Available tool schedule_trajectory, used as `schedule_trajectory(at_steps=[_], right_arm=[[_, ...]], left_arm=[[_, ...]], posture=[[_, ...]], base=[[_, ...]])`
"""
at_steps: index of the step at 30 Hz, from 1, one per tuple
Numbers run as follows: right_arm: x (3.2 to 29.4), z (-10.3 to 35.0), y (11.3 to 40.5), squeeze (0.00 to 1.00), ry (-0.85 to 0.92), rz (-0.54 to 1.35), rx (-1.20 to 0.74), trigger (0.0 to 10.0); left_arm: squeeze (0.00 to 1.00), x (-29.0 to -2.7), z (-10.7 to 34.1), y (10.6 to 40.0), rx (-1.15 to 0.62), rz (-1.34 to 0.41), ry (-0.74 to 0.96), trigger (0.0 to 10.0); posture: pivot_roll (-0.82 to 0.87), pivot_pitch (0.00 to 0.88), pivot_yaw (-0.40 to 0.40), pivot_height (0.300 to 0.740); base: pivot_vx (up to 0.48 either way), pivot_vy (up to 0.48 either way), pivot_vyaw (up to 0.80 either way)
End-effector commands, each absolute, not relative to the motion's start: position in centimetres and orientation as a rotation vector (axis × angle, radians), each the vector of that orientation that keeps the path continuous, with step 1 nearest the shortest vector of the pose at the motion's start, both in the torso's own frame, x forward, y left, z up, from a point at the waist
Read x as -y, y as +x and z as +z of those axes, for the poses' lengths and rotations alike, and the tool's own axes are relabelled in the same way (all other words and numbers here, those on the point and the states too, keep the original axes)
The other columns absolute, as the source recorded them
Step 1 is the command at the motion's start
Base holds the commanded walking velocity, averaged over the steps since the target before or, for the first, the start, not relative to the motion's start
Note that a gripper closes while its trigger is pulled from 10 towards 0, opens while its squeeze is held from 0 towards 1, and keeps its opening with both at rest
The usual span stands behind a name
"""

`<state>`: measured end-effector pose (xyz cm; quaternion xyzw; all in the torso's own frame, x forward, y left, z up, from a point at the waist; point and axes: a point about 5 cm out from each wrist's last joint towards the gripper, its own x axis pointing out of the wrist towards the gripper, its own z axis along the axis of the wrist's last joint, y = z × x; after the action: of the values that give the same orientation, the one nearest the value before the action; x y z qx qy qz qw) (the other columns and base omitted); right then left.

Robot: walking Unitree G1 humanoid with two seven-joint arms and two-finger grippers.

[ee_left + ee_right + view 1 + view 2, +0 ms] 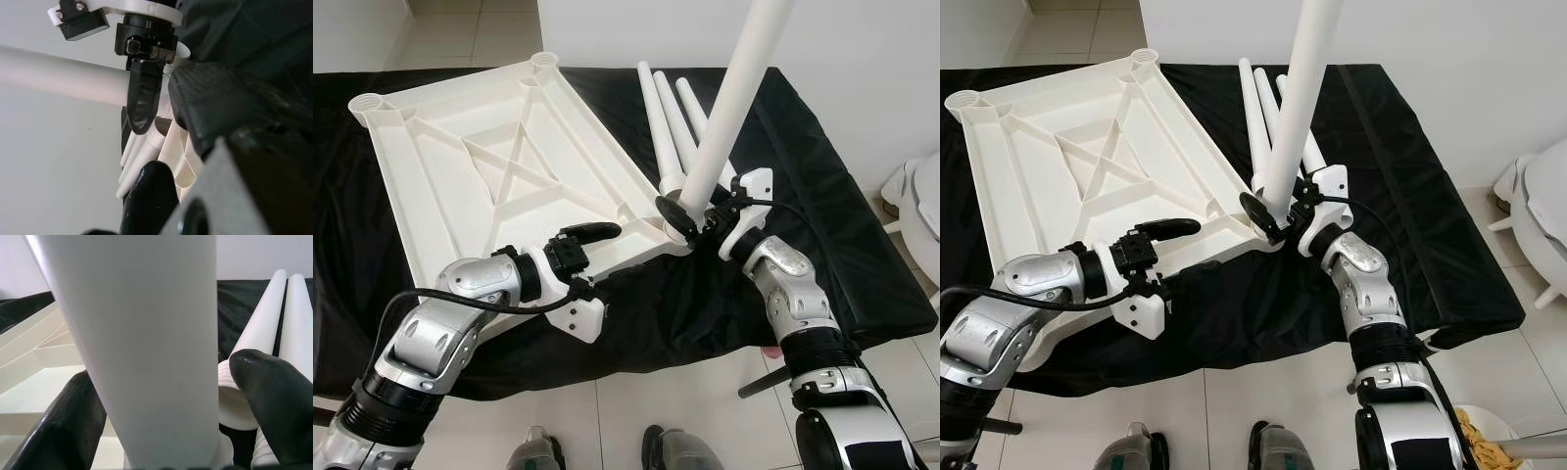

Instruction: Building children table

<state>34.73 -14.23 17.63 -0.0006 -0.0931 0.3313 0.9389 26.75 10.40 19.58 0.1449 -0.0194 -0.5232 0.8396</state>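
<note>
Leg [734, 98] clamped in my right gripper [693, 217] meets the tabletop [489, 166] corner at frame centre; I should keep it straight while twisting, left gripper [590, 233] seemingly empty, steadying the edge.

Black cloth [862, 255] on table; tiled floor [636, 411] (pale).

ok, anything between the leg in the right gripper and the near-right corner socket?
Nothing visible. The right gripper holds the leg with its base already at the tabletop's corner; the spare legs lie just behind it.
</note>
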Motion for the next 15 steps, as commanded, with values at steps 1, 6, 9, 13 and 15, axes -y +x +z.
schedule_trajectory(at_steps=[1,6,9,13,15], right_arm=[[14.4,17.3,34.5,0.00,0.001,0.679,0.183,10.0],[14.5,17.7,34.6,0.00,0.011,0.658,0.202,10.0],[14.5,17.8,34.6,0.00,0.015,0.653,0.209,10.0],[14.7,17.9,34.3,0.00,0.021,0.637,0.221,10.0],[14.7,17.9,34.2,0.00,0.022,0.634,0.222,10.0]], left_arm=[[0.00,-10.3,19.0,26.7,0.023,-1.129,0.326,10.0],[0.00,-10.1,18.3,27.3,0.008,-1.122,0.353,10.0],[0.00,-10.1,18.2,27.8,0.008,-1.120,0.382,10.0],[0.00,-9.9,18.7,28.7,0.022,-1.093,0.379,10.0],[0.00,-9.9,18.8,28.8,0.024,-1.089,0.371,10.0]], posture=[[0.00,0.124,-0.004,0.740],[0.00,0.130,0.006,0.740],[-0.01,0.136,0.017,0.740],[-0.02,0.143,0.040,0.740],[-0.02,0.143,0.040,0.740]], base=[[0.000,0.000,0.00],[0.000,0.000,0.00],[0.000,0.000,0.00],[0.000,0.000,0.00],[0.000,0.000,0.00]])
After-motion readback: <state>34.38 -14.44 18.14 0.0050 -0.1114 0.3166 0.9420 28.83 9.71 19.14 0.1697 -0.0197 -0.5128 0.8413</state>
